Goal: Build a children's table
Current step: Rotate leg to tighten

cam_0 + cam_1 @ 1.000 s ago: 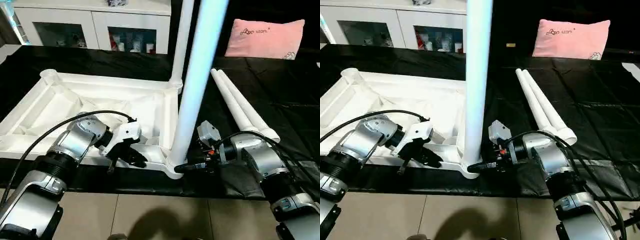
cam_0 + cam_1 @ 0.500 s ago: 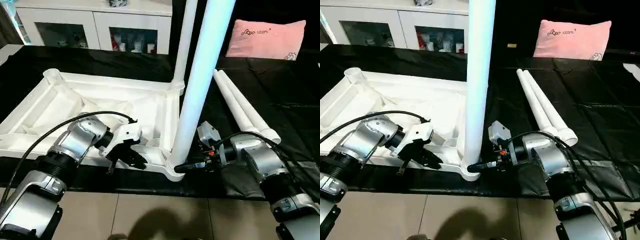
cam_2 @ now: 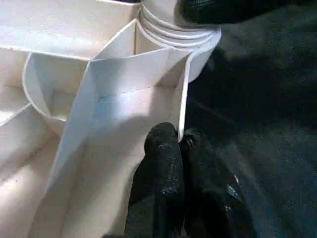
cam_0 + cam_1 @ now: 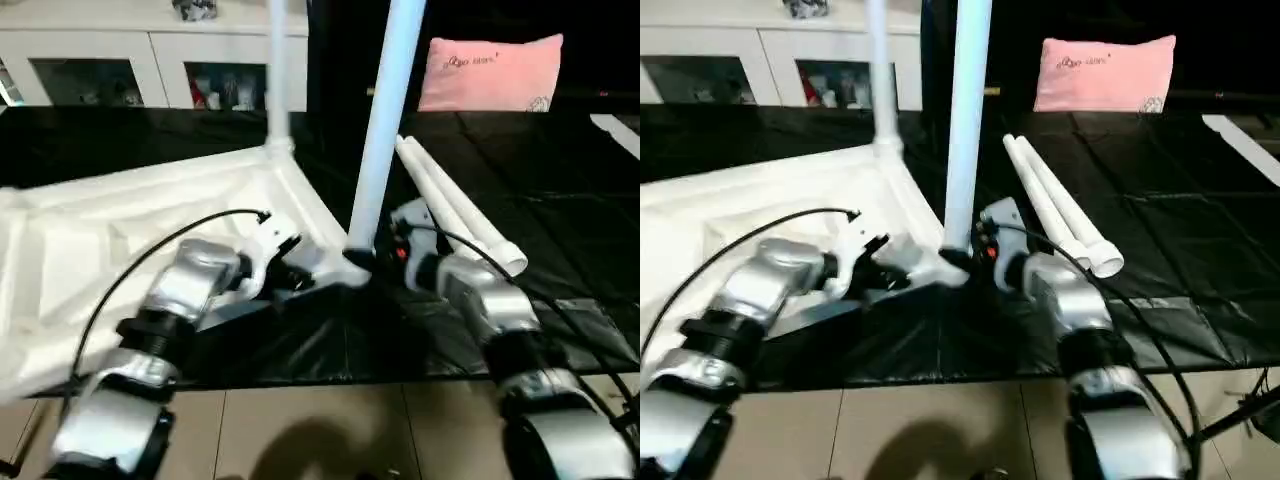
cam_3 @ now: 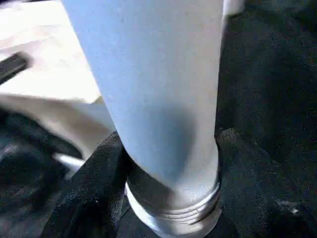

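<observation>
left gripper - clenched on white plastic table top's rim | right gripper - grasping upright white tube leg

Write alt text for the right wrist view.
The right gripper, one black finger on either side, clasps the base of an upright white table leg just above its ribbed end, with the white tabletop rim behind and black cloth beside it.

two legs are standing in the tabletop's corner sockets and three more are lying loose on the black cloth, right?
Not three: two loose legs lie side by side on the black cloth, as the left eye view shows. Two legs do stand in the tabletop: one near, one far.
</observation>
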`<state>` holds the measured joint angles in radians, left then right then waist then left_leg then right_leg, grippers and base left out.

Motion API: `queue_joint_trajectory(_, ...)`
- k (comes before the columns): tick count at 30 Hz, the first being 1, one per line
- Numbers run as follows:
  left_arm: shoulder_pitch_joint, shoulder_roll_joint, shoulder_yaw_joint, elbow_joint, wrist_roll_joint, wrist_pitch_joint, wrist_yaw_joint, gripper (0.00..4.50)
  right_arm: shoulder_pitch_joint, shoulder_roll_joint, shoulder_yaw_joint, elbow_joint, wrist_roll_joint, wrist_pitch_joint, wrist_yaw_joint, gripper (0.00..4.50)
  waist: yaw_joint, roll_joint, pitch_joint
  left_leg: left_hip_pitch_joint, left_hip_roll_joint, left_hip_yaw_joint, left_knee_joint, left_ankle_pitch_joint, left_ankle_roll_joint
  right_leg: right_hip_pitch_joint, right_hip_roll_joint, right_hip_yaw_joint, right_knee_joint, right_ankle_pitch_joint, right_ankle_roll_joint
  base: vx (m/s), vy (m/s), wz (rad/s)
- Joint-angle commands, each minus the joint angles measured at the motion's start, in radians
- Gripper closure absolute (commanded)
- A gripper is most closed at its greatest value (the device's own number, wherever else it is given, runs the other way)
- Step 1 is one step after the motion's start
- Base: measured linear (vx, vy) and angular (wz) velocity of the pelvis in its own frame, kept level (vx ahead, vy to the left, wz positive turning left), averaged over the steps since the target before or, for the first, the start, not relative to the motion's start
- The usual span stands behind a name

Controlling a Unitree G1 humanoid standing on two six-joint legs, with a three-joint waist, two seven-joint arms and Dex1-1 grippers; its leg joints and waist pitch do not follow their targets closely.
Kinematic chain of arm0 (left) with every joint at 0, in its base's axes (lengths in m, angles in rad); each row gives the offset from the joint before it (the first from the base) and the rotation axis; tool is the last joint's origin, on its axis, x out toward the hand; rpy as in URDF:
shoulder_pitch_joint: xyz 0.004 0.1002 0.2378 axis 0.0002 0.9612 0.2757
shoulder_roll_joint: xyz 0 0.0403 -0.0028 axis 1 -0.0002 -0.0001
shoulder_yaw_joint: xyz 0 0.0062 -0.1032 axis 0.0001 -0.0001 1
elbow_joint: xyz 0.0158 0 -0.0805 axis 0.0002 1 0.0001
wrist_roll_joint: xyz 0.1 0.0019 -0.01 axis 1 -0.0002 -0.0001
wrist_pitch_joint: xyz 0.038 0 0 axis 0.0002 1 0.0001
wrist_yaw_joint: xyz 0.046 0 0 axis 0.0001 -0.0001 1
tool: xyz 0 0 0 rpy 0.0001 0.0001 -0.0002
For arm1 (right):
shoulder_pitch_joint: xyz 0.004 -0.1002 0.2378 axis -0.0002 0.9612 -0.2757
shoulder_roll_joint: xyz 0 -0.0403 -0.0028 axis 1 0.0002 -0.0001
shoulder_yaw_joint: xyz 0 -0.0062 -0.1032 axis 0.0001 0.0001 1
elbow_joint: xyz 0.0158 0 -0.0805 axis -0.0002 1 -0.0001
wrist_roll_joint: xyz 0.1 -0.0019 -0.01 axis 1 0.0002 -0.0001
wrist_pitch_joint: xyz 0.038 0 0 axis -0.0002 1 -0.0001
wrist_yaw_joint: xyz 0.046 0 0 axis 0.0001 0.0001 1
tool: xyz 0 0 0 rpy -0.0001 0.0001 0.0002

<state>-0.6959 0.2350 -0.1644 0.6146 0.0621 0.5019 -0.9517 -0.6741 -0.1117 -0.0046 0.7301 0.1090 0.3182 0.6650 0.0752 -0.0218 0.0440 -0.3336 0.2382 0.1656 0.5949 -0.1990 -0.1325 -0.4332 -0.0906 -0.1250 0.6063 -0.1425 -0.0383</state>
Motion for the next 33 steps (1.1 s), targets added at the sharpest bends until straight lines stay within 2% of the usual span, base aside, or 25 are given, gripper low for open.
queue_joint_trajectory(1, -0.067, -0.105, 0.003, -0.022, -0.052, -0.012, 0.091, 4.50, -0.018, 0.154, 0.111, 0.037, 0.013, 0.047, 0.036, 2.10, 0.002, -0.008, -0.064, -0.016, -0.029, 0.015, -0.061, -0.172, 0.042, 0.067, -0.039, 0.031, -0.107, -0.521, -0.035, 0.000, 0.000, 0.00)
queue_joint_trajectory(2, -0.067, -0.108, 0.003, -0.026, -0.049, -0.008, 0.097, 4.50, -0.021, 0.158, 0.110, 0.042, 0.010, 0.042, 0.027, 2.10, 0.002, -0.011, -0.065, -0.015, -0.029, 0.016, -0.060, -0.173, 0.047, 0.067, -0.039, 0.033, -0.106, -0.506, -0.039, 0.000, 0.000, 0.00)
queue_joint_trajectory(3, -0.067, -0.109, 0.002, -0.028, -0.044, -0.009, 0.103, 4.50, -0.023, 0.160, 0.111, 0.044, 0.006, 0.033, 0.023, 2.10, 0.003, -0.009, -0.066, -0.017, -0.027, 0.014, -0.063, -0.168, 0.052, 0.070, -0.040, 0.035, -0.101, -0.482, -0.046, 0.000, 0.000, 0.00)
queue_joint_trajectory(4, -0.065, -0.110, 0.004, -0.034, -0.039, -0.005, 0.109, 4.50, -0.025, 0.162, 0.110, 0.045, 0.000, 0.027, 0.017, 1.75, 0.003, -0.009, -0.067, -0.019, -0.026, 0.015, -0.063, -0.163, 0.054, 0.070, -0.039, 0.037, -0.099, -0.467, -0.049, 0.000, 0.000, 0.00)
queue_joint_trajectory(5, -0.065, -0.110, 0.004, -0.034, -0.039, -0.005, 0.109, 4.50, -0.025, 0.162, 0.110, 0.045, 0.000, 0.027, 0.017, 1.75, 0.003, -0.009, -0.067, -0.019, -0.024, 0.015, -0.064, -0.158, 0.058, 0.071, -0.039, 0.039, -0.095, -0.440, -0.057, 0.000, 0.000, 0.00)
queue_joint_trajectory(6, -0.058, -0.101, -0.003, -0.043, -0.024, -0.008, 0.107, 4.50, -0.027, 0.164, 0.092, 0.044, 0.008, 0.025, 0.004, 1.40, 0.004, -0.009, -0.068, -0.019, -0.024, 0.015, -0.064, -0.150, 0.061, 0.072, -0.040, 0.042, -0.091, -0.413, -0.069, 0.000, 0.000, 0.00)
queue_joint_trajectory(8, -0.051, -0.089, -0.015, -0.048, -0.012, -0.019, 0.098, 4.50, -0.024, 0.161, 0.082, 0.038, 0.014, 0.025, 0.002, 1.38, 0.004, -0.008, -0.068, -0.019, -0.023, 0.015, -0.066, -0.143, 0.063, 0.074, -0.041, 0.044, -0.087, -0.390, -0.082, 0.000, 0.000, 0.00)
queue_joint_trajectory(9, -0.038, -0.070, -0.028, -0.056, 0.001, -0.029, 0.087, 4.50, -0.016, 0.151, 0.072, 0.029, 0.009, 0.009, 0.001, 1.18, 0.005, -0.005, -0.068, -0.019, -0.023, 0.016, -0.066, -0.143, 0.063, 0.074, -0.041, 0.044, -0.087, -0.382, -0.087, 0.000, 0.000, 0.00)
queue_joint_trajectory(12, -0.025, -0.045, -0.044, -0.061, 0.008, -0.052, 0.060, 4.50, 0.002, 0.126, 0.069, 0.011, 0.008, 0.000, 0.017, 0.90, 0.004, -0.002, -0.066, -0.018, -0.022, 0.016, -0.068, -0.156, 0.060, 0.074, -0.041, 0.045, -0.088, -0.391, -0.090, 0.000, 0.000, 0.00)
queue_joint_trajectory(13, -0.017, -0.030, -0.055, -0.064, 0.013, -0.080, 0.040, 4.50, 0.010, 0.112, 0.068, 0.002, 0.011, -0.004, 0.025, 0.83, 0.005, -0.003, -0.065, -0.017, -0.022, 0.016, -0.068, -0.162, 0.060, 0.073, -0.042, 0.044, -0.091, -0.398, -0.087, 0.000, 0.000, 0.00)
queue_joint_trajectory(15, 0.001, 0.005, -0.074, -0.068, 0.019, -0.122, -0.010, 4.50, 0.028, 0.075, 0.063, -0.027, 0.020, -0.014, 0.059, 0.71, 0.004, 0.002, -0.066, -0.017, -0.021, 0.014, -0.070, -0.173, 0.057, 0.075, -0.043, 0.045, -0.091, -0.401, -0.080, 0.000, 0.000, 0.00)
queue_joint_trajectory(18, 0.010, 0.029, -0.078, -0.066, 0.020, -0.141, -0.047, 4.50, 0.041, 0.039, 0.058, -0.050, 0.022, -0.023, 0.093, 0.40, 0.001, -0.002, -0.067, -0.016, -0.018, 0.015, -0.069, -0.170, 0.056, 0.074, -0.042, 0.047, -0.087, -0.371, -0.099, 0.000, 0.000, 0.00)
queue_joint_trajectory(20, 0.012, 0.049, -0.081, -0.053, 0.017, -0.175, -0.079, 4.50, 0.053, 0.002, 0.061, -0.070, 0.022, -0.026, 0.133, 0.28, 0.005, -0.002, -0.066, -0.015, -0.018, 0.016, -0.069, -0.173, 0.064, 0.075, -0.041, 0.048, -0.088, -0.373, -0.097, 0.000, 0.000, 0.00)
queue_joint_trajectory(21, 0.011, 0.068, -0.084, -0.041, 0.013, -0.199, -0.108, 4.50, 0.066, -0.032, 0.067, -0.094, 0.021, -0.034, 0.175, 0.14, 0.007, -0.007, -0.066, -0.016, -0.017, 0.016, -0.069, -0.170, 0.065, 0.075, -0.041, 0.049, -0.087, -0.369, -0.100, 0.000, 0.000, 0.00)
queue_joint_trajectory(22, 0.011, 0.073, -0.085, -0.038, 0.011, -0.208, -0.118, 4.50, 0.070, -0.039, 0.069, -0.100, 0.022, -0.036, 0.188, 0.05, 0.011, -0.004, -0.066, -0.015, -0.017, 0.015, -0.069, -0.170, 0.064, 0.075, -0.043, 0.048, -0.086, -0.371, -0.100, 0.000, 0.000, 0.00)
queue_joint_trajectory(23, 0.012, 0.105, -0.092, -0.022, -0.005, -0.259, -0.193, 4.50, 0.094, -0.092, 0.088, -0.144, 0.028, -0.062, 0.282, 0.05, 0.013, -0.004, -0.065, -0.016, -0.018, 0.015, -0.069, -0.167, 0.065, 0.076, -0.042, 0.048, -0.087, -0.371, -0.098, 0.000, 0.000, 0.00)
queue_joint_trajectory(26, 0.012, 0.122, -0.099, -0.013, -0.012, -0.282, -0.229, 4.50, 0.109, -0.124, 0.108, -0.170, 0.023, -0.085, 0.346, 0.05, 0.018, -0.006, -0.066, -0.015, -0.015, 0.016, -0.069, -0.168, 0.070, 0.075, -0.042, 0.050, -0.084, -0.359, -0.101, 0.000, 0.000, 0.00)
queue_joint_trajectory(27, 0.016, 0.142, -0.111, -0.012, -0.019, -0.317, -0.285, 4.50, 0.125, -0.160, 0.128, -0.195, 0.021, -0.115, 0.413, 0.05, 0.019, -0.007, -0.064, -0.015, -0.014, 0.017, -0.069, -0.172, 0.069, 0.073, -0.043, 0.050, -0.085, -0.361, -0.106, 0.000, 0.000, 0.00)
queue_joint_trajectory(33, 0.018, 0.194, -0.148, -0.011, -0.021, -0.375, -0.418, 4.50, 0.132, -0.222, 0.156, -0.216, 0.017, -0.179, 0.525, 0.05, 0.023, -0.007, -0.065, -0.015, -0.011, 0.017, -0.069, -0.169, 0.064, 0.073, -0.045, 0.052, -0.080, -0.348, -0.124, 0.000, 0.000, 0.00)
